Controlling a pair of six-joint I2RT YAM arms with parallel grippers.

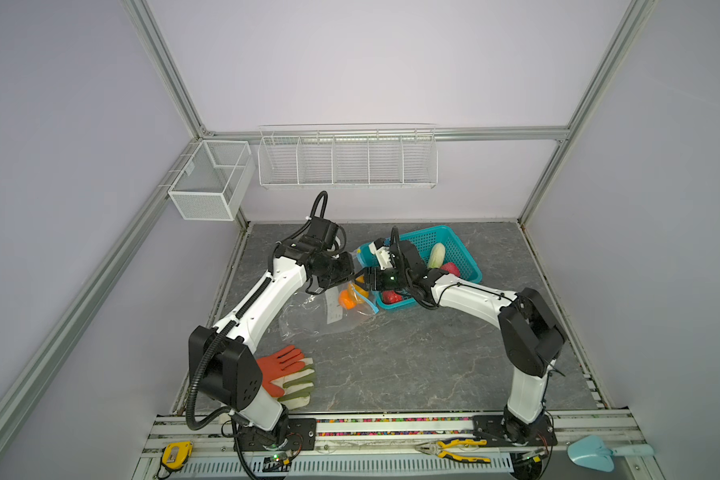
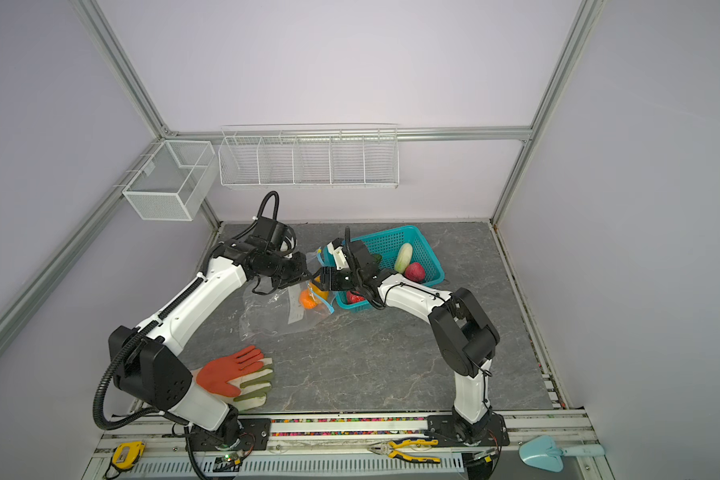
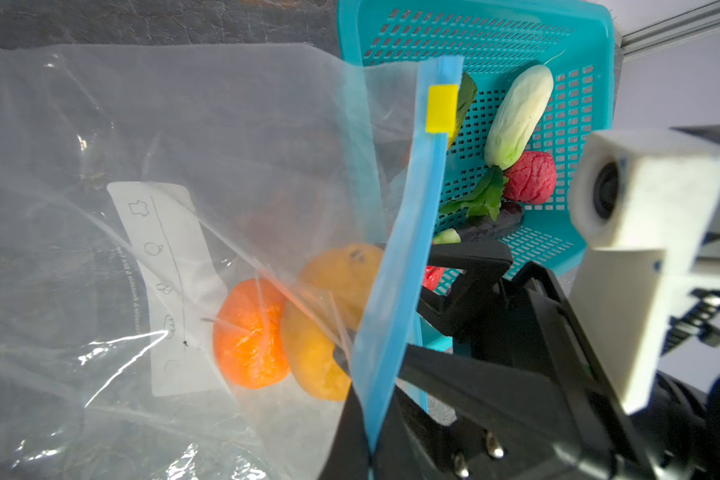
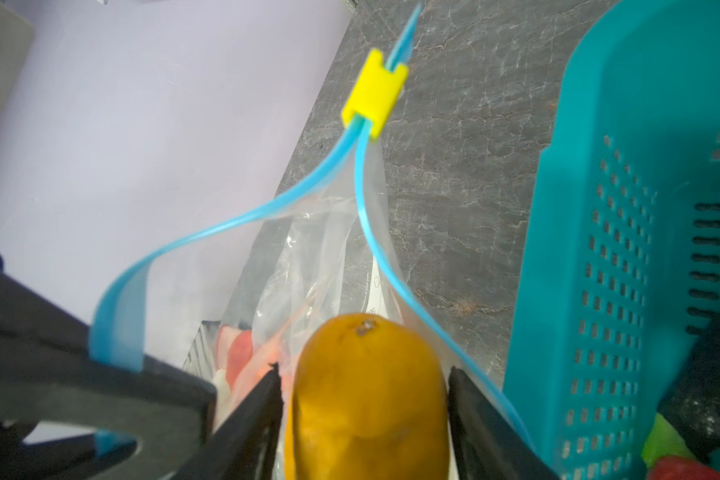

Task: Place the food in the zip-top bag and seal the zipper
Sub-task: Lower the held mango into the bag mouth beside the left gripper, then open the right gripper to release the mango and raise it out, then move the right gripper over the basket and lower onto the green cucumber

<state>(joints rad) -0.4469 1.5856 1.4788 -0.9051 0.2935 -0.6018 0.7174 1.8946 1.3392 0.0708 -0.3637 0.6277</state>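
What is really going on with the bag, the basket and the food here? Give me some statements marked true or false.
1. The clear bag has its mouth open. True.
2. The basket is empty. False: it holds a pale green vegetable, a red one and more.
3. An orange fruit is inside the bag. True.
4. The left tool grips a glove. False: it pinches the bag's blue strip; the gloves lie near the table's front.

Pale lilac walls [image 1: 371,62], silver aluminium frame posts [image 1: 164,66], dark grey marble-patterned tabletop [image 1: 412,361], white wire divided shelf [image 1: 347,160], white mesh box [image 1: 208,185] beside it
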